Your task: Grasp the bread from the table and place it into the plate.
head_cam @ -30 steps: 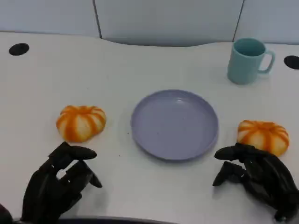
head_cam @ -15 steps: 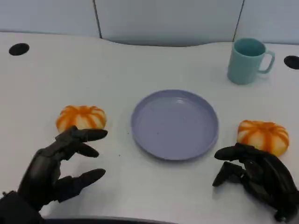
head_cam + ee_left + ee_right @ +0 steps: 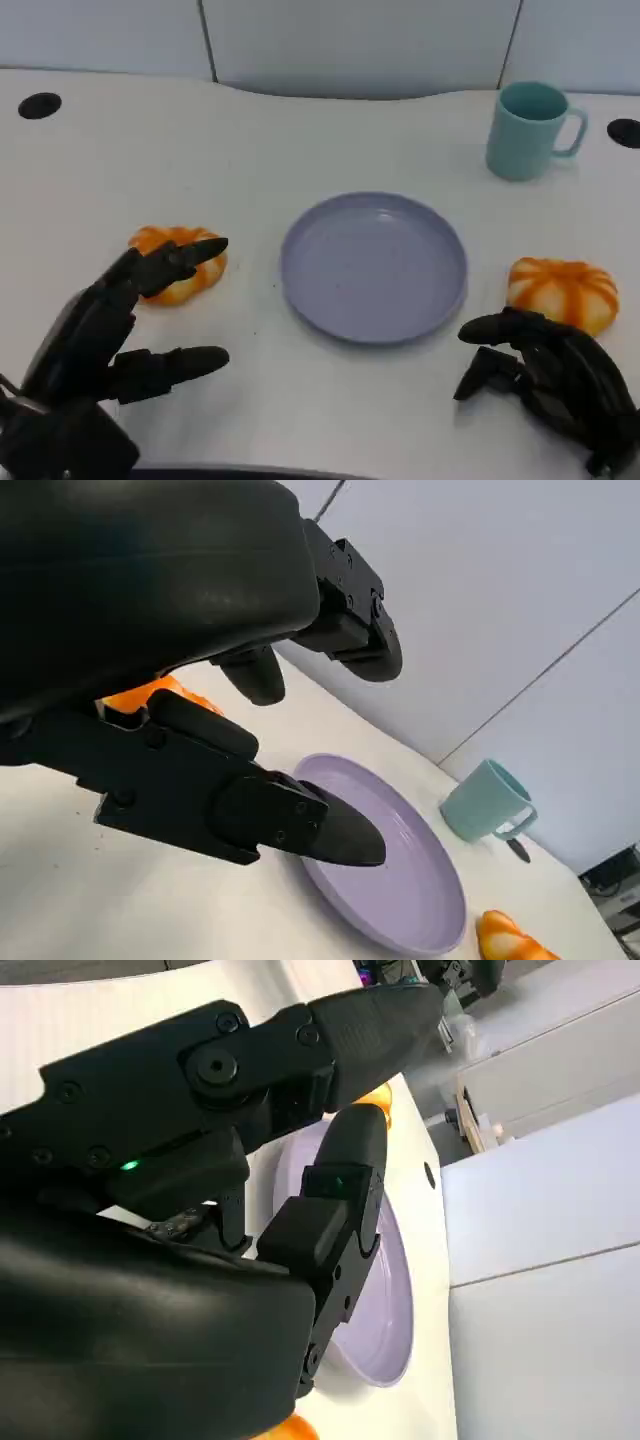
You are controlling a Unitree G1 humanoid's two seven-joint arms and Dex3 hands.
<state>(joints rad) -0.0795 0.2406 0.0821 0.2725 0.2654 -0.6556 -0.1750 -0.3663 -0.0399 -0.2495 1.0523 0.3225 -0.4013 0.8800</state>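
The left hand is spread wide and holds nothing, upper fingers reaching over the left bun while the thumb lies low and apart nearer the robot, a gap set to take the bread from above and the side; the fingertips overlap the bun's near edge in the head view, but whether they touch it I cannot tell. In the left wrist view the same splayed shape shows, the bun a patch of orange tucked behind the fingers, which fits an approach not yet closed. That bun sits on the table just left of the plate, so a short carry toward the middle should be all the placing needs. The plate is bare, waiting at the centre between both hands. The right hand rests low with fingers loosely curled and apart, gripping nothing, just this side of the right bun, which lies near the plate's right edge; it looks parked out of the way. A mug stands well back at the far right, clear of any likely path
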